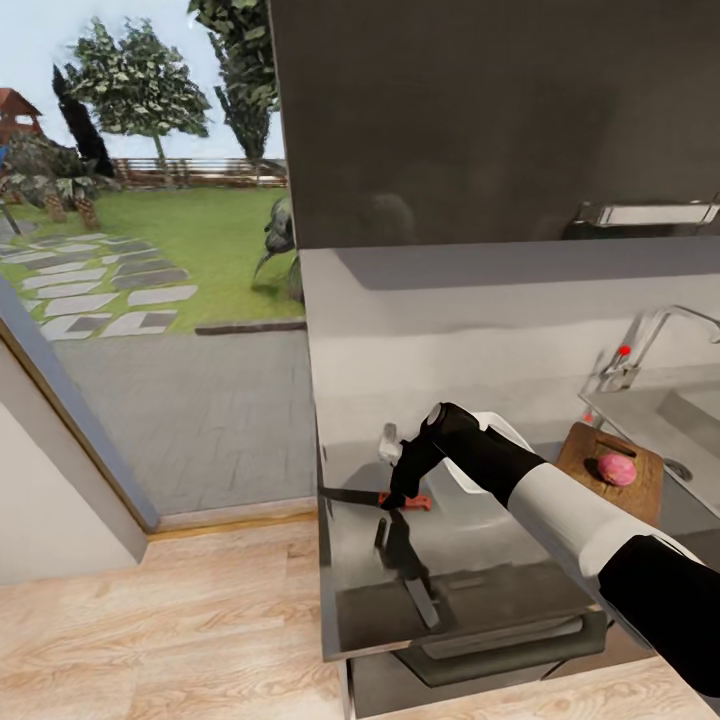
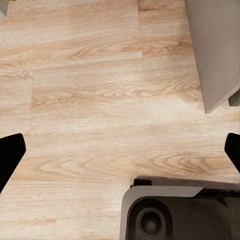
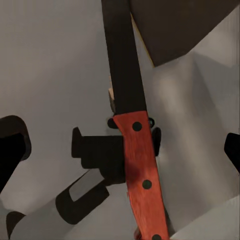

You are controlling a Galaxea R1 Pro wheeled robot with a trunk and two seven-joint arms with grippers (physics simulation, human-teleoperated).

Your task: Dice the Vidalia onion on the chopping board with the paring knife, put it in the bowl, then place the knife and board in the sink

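Red-handled paring knife (image 3: 142, 175) lies flat on the grey countertop (image 1: 480, 575) right under my right claw (image 1: 398, 500), its long blade pointing away past the spread fingers, so this arm is nearer than my left claw (image 2: 120, 150), also spread.

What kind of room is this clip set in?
A home kitchen, apparently: a grey countertop with a sink and chrome tap, a chopping board holding an onion, and a garden outside.
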